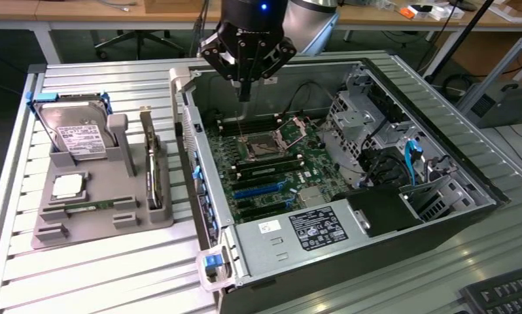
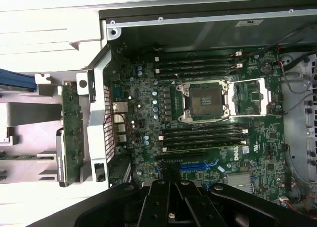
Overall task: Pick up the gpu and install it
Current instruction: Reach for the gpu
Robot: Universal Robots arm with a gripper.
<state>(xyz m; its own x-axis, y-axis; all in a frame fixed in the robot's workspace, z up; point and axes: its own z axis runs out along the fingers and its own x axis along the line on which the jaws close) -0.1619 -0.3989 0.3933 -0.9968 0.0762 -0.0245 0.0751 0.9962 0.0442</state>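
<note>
Fingers pressed together, the black hand (image 1: 243,96) is hovering at upper centre over the open metal computer case (image 1: 188,118) while the thin green-black gpu (image 1: 152,163) is standing upright at left.

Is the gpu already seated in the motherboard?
No, the gpu stands upright in the gray holder outside the case.

Exterior high oblique, wrist straight down, motherboard (image 1: 274,175) (image 2: 148,138) shared

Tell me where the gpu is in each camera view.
Exterior view: gpu stands on edge in the grey holder, at the exterior view's left of the case.
Wrist view: gpu sits just outside the case wall.
Shared landmark: the open CPU socket.
</note>
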